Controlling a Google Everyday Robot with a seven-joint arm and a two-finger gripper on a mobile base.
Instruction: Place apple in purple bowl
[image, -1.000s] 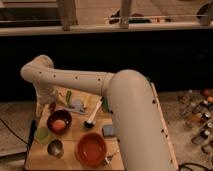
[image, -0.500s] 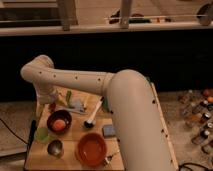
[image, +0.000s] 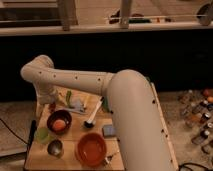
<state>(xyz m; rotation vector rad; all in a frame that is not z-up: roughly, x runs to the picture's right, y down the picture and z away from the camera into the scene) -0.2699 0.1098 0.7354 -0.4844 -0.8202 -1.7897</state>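
One step left, seemingly: apple in, arm not yet clear.
The apple (image: 60, 125) lies inside the purple bowl (image: 49, 119) at the table's (image: 75, 132) near left. The gripper (image: 51, 104) hangs just beyond the bowl's far rim; open or closed, I cannot tell.

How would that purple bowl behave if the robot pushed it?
The purple bowl looks rigid and squat, so it would probably slide on the wooden table rather than tip. The apple lying inside likely adds weight and may roll about. The gripper hangs just beyond the bowl's far rim.
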